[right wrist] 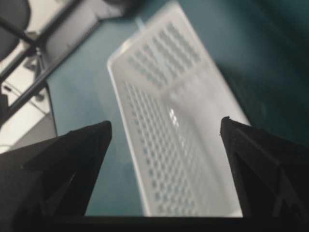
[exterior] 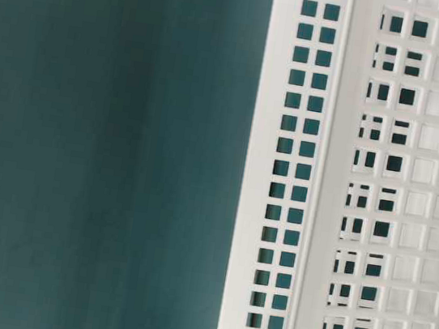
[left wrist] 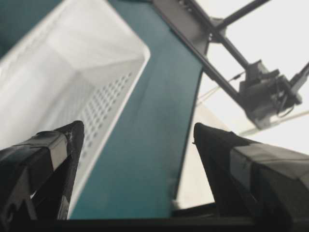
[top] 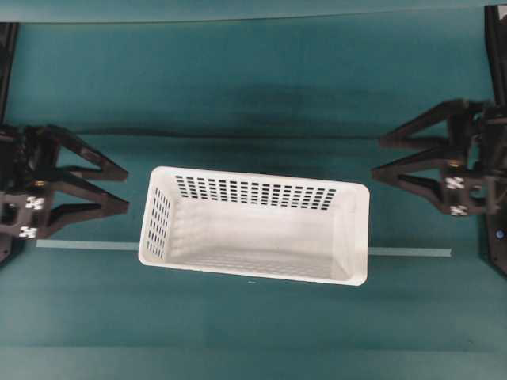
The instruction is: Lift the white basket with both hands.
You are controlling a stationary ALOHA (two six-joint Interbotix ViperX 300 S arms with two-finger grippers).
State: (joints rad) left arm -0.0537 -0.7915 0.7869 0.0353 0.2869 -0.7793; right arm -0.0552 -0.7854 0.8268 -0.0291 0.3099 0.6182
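The white basket sits at the centre of the overhead view on the teal table, its open top facing up and a strip of pale tape running out from under both short ends. The left end effector is moving at the left edge of the frame, fingers spread wide, apart from the basket's left wall. The right end effector hangs at the upper right, likewise spread and holding nothing, clear of the rim.
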